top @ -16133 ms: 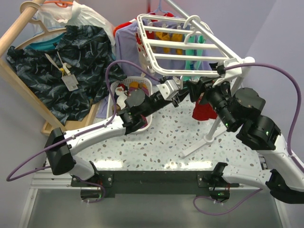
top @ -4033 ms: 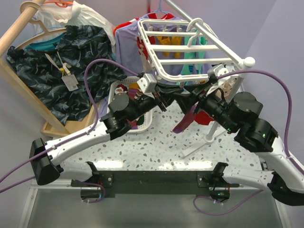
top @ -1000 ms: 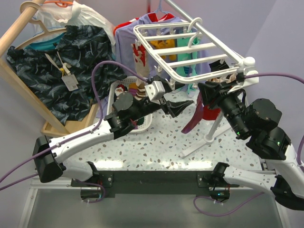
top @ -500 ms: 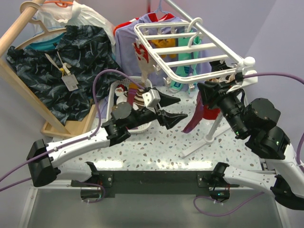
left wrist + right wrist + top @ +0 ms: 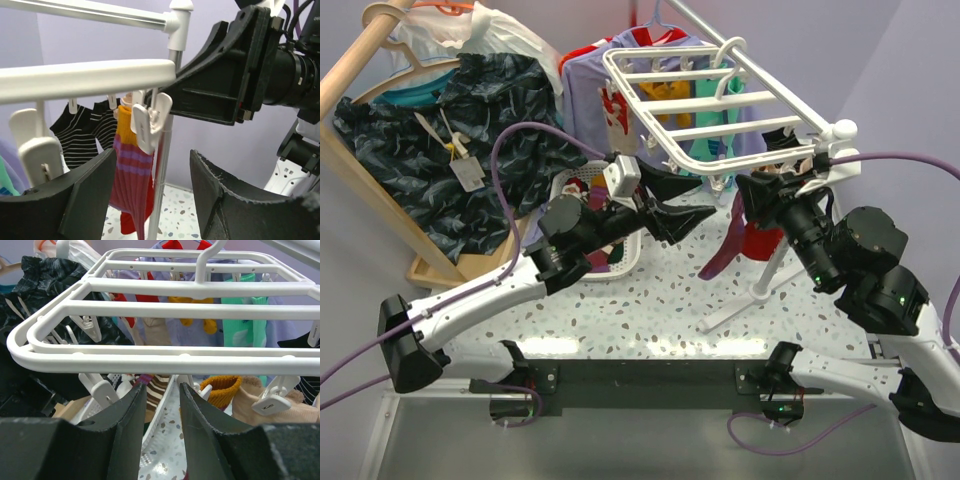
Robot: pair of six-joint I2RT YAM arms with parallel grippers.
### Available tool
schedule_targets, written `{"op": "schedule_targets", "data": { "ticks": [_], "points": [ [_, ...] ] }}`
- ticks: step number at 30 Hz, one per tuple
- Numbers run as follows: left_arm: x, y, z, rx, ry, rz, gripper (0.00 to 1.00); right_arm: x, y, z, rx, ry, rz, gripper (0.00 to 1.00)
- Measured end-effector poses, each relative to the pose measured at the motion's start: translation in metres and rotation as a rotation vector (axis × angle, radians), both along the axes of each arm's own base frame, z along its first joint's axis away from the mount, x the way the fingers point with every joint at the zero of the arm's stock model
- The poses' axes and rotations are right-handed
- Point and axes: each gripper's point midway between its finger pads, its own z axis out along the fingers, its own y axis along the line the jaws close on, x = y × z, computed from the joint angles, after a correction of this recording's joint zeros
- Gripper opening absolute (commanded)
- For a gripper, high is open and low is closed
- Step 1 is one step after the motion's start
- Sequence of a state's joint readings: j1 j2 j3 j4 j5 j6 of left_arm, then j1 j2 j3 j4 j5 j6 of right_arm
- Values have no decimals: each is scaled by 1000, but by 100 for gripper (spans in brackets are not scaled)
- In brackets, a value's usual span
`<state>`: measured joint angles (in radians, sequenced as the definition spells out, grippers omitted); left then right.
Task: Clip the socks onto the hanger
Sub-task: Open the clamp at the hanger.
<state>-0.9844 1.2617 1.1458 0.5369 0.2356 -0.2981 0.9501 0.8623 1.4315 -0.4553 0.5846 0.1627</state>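
The white grid hanger (image 5: pixel 720 100) hangs above the table and fills the right wrist view (image 5: pixel 165 310). A maroon sock (image 5: pixel 723 245) with purple stripes and a yellow cuff hangs from a white clip (image 5: pixel 150 120) at the hanger's front bar; the sock also shows in the left wrist view (image 5: pixel 131 175). My left gripper (image 5: pixel 708 197) is open just left of that sock, its jaws stopping short of it. My right gripper (image 5: pixel 748 200) is open and empty right behind the clip. A brown striped sock (image 5: pixel 159 382) lies in the basket.
A white slotted basket (image 5: pixel 582 185) stands under the left arm. The hanger's white stand pole (image 5: pixel 772 262) rises beside the maroon sock. Black striped socks (image 5: pixel 82 135), yellow and teal socks (image 5: pixel 245 335) hang from other clips. A wooden rail (image 5: pixel 360 60) with dark shirts stands at the far left.
My left gripper has moved only a little near the hanger's front bar, beside the hanging maroon sock. The right arm and the hanger have hardly moved.
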Motion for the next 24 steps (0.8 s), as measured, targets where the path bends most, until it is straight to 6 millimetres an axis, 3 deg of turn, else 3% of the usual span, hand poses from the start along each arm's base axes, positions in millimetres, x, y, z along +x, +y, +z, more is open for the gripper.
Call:
{"op": "schedule_targets", "data": {
  "ticks": [6, 11, 17, 24],
  "points": [
    [11, -3, 9, -3, 5, 30, 62, -1, -2, 0, -1, -4, 1, 38],
    [17, -8, 6, 11, 17, 44, 53, -2, -1, 0, -2, -6, 10, 38],
    [25, -18, 5, 25, 12, 52, 51, -4, 3, 1, 0, -12, 35, 39],
    [28, -22, 0, 36, 19, 52, 38, -7, 9, 2, -5, -16, 72, 41]
  ]
}}
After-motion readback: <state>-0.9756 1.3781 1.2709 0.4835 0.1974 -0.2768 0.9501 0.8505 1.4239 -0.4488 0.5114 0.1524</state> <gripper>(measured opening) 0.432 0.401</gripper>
